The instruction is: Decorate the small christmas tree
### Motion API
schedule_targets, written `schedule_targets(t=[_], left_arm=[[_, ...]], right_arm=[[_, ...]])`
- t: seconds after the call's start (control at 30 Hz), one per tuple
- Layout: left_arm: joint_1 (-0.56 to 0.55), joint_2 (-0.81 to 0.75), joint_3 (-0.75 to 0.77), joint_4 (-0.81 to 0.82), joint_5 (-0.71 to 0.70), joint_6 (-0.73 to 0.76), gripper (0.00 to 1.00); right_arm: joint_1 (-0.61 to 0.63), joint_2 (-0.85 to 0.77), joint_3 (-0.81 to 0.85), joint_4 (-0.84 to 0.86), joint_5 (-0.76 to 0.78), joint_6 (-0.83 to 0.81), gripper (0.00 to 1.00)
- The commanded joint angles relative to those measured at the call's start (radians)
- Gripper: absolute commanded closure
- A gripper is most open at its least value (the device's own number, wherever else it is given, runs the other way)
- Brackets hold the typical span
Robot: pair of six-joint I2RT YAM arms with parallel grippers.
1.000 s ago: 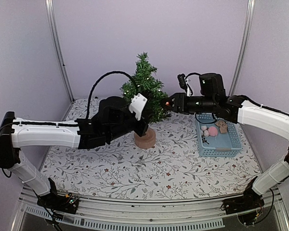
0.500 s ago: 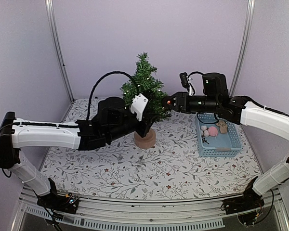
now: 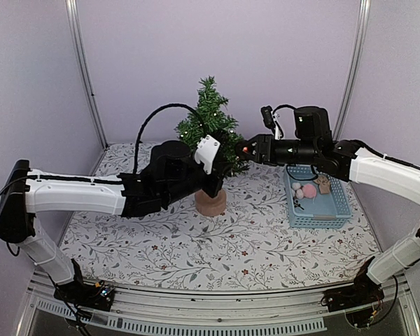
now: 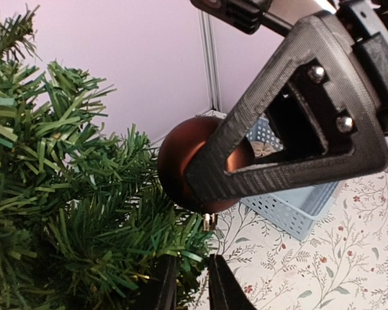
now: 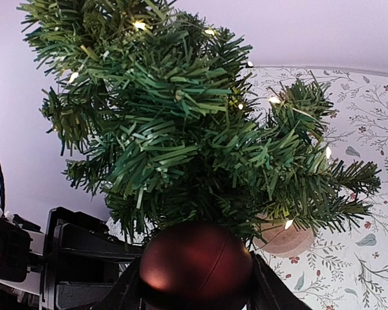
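The small christmas tree stands on its round wooden base at the back middle, with tiny lights lit. My right gripper is shut on a dark red ball and holds it against the tree's right side, the ball's cap pointing down. A thin loop hangs from that cap. My left gripper reaches in from the left, just under the ball. Its jaws stand a narrow gap apart at the branch tips, and the loop runs by the right fingertip. Nothing is clearly gripped.
A light blue basket sits right of the tree and holds pink pompoms and a tan ornament. The floral table cloth stretches toward the front. Purple walls and metal posts close the back.
My left arm has shifted slightly right, closer to the tree. The right gripper with the ball edged up a little earlier, then stayed still.
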Motion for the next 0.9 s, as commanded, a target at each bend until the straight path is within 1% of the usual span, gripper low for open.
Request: schedule_targets(t=[0.0,0.13,0.23,0.3,0.57,0.87], left_arm=[[0.005,0.016,0.034,-0.022,-0.017,-0.009,0.80],[0.008,0.012,0.026,-0.048,-0.027,-0.008,0.81],[0.010,0.009,0.027,-0.060,-0.042,-0.006,0.85],[0.012,0.009,0.029,-0.068,-0.052,-0.002,0.86],[0.013,0.002,0.028,-0.062,-0.052,0.000,0.81],[0.018,0.003,0.035,-0.057,-0.058,-0.011,0.88]], right_arm=[[0.005,0.007,0.000,0.028,-0.010,0.003,0.82],[0.005,0.015,0.003,0.032,-0.010,0.003,0.82],[0.005,0.021,0.005,0.033,-0.007,0.005,0.82],[0.004,0.026,0.005,0.032,-0.005,0.007,0.82],[0.005,0.053,0.021,0.034,-0.010,0.008,0.82],[0.005,0.072,0.028,0.046,-0.014,0.007,0.82]])
